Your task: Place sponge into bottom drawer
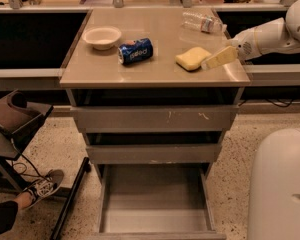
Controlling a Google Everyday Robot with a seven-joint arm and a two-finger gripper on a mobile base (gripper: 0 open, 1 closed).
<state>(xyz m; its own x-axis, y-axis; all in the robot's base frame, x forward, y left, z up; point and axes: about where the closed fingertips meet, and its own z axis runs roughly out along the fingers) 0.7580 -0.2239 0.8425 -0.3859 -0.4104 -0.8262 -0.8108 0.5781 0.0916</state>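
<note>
Soft yellow foam sponge was seen near the front right corner of the table, not yet lifted; pale-padded gripper was positioned just right of it, grip state couldn't be told; grey metal bottom drawer was found open, nothing placed inside

the desk top is a smooth sheet with a dull sheen, metal by the look of it. the sponge, near its front right corner, is soft, matt yellow foam. just beside it, at the right edge, is the hand, matt pale yellow, on a smooth glossy white arm. the can is shiny blue printed metal. the bowl is pale and matt. the bottle is clear crinkled plastic. the two upper drawer fronts are scuffed grey metal. the bottom drawer is plain, matt grey metal.
</note>
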